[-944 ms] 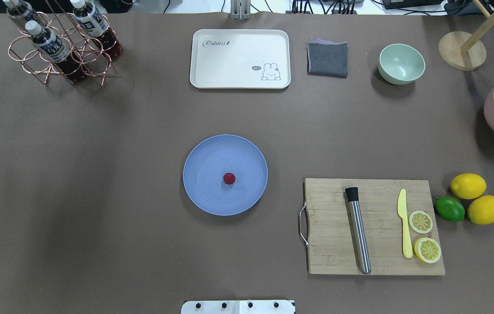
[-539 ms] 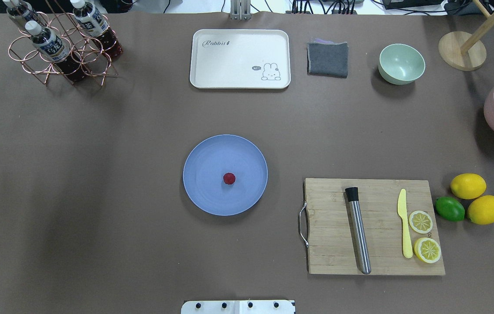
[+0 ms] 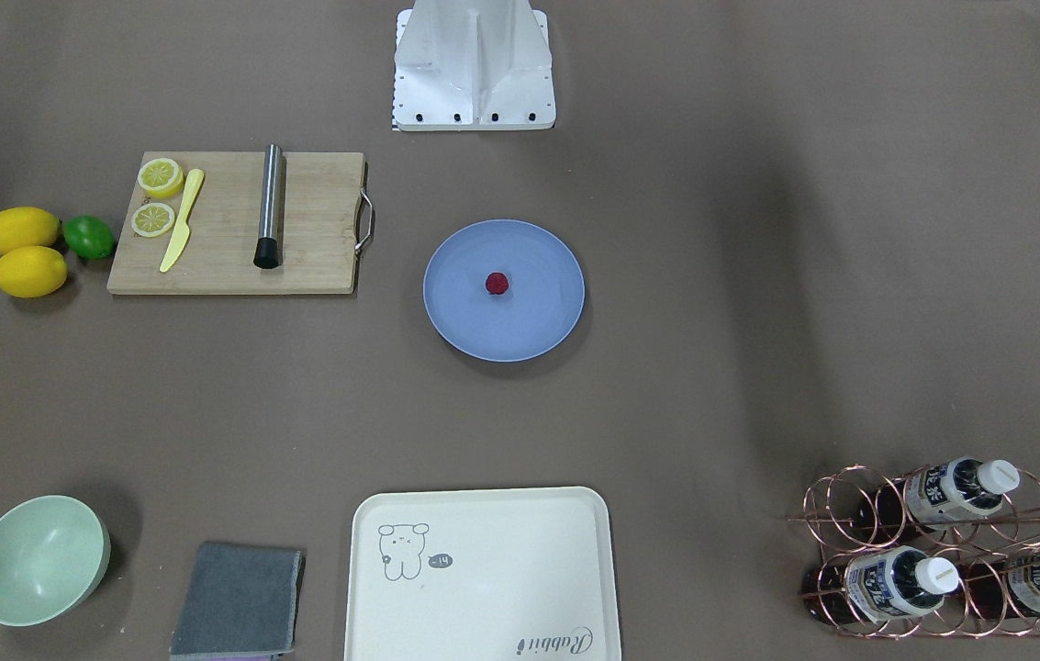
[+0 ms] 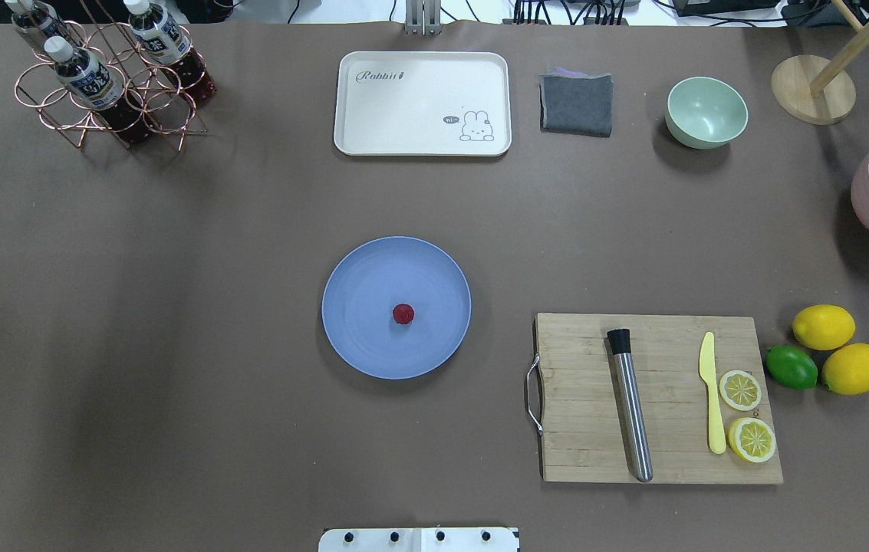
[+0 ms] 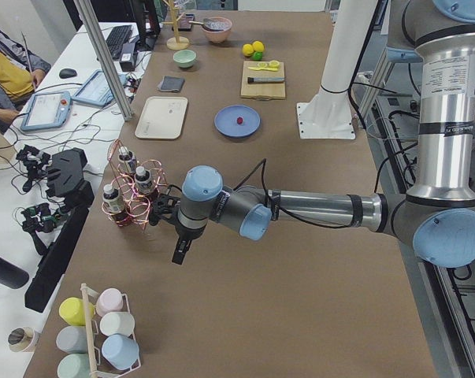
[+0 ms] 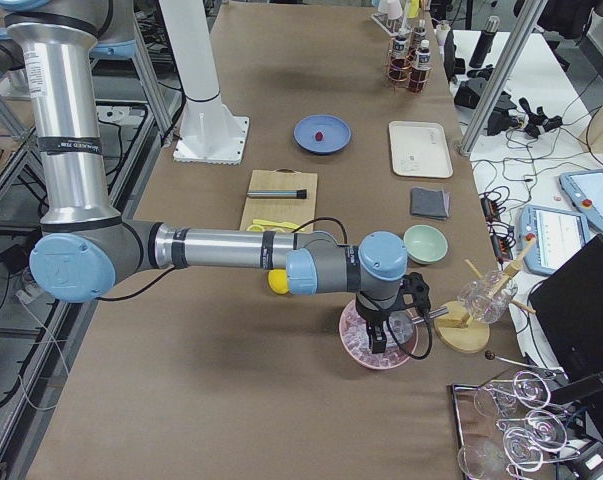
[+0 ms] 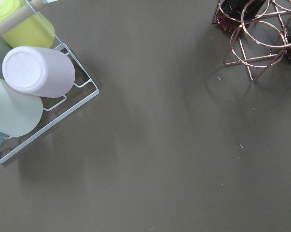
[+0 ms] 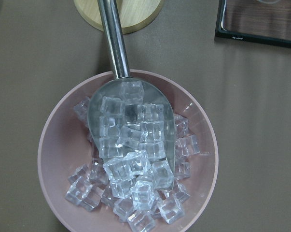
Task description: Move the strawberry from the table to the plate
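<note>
The strawberry [image 4: 403, 313] [image 3: 497, 283], tiny and dark red, lies near the middle of the round blue-grey plate [image 4: 357, 337] [image 3: 533, 321] at the centre of the brown table [image 4: 173, 307]. No gripper is near it. My left gripper [image 5: 178, 252] hangs over the table's left end beside the copper bottle rack [image 5: 131, 193]; whether it is open or shut, I cannot tell. My right gripper [image 6: 377, 340] hovers over the pink bowl of ice [image 8: 53, 159] at the right end, and its state cannot be told either. Neither wrist view shows any fingers.
A wooden cutting board [image 4: 580, 429] carries a steel muddler [image 4: 631, 414], a yellow knife [image 4: 712, 406] and lemon slices [image 4: 741, 389]. Beside it lie two lemons [image 4: 823, 326] and a lime [image 4: 791, 367]. At the back stand a cream tray [image 4: 403, 115], a grey cloth [image 4: 577, 103] and a green bowl [image 4: 706, 112].
</note>
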Controlling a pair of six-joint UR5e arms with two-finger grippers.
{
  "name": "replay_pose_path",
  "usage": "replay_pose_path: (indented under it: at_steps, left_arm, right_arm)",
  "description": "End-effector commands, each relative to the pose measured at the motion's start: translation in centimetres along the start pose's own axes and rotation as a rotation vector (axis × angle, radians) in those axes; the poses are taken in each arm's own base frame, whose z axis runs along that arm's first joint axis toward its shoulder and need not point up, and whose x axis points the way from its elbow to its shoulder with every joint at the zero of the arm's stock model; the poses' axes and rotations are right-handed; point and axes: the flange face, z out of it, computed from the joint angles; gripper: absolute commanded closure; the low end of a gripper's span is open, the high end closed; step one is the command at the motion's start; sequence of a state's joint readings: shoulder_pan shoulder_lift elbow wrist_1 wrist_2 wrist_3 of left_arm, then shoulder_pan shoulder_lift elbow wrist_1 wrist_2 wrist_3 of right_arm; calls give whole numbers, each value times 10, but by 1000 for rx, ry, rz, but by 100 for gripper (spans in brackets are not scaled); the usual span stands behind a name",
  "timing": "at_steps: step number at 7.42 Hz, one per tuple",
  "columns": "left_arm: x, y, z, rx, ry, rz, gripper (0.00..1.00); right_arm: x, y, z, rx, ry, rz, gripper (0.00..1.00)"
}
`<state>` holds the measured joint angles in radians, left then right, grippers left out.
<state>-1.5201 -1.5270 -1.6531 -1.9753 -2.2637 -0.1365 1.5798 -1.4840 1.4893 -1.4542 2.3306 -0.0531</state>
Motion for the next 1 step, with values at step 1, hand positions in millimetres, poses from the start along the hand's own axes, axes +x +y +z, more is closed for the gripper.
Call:
replay_pose_path:
  at_steps: [1]
  left_arm:
    - [-4,2,-5,9,-4,-6,3]
  right_arm:
    - [4,4,-1,1,0,9,0]
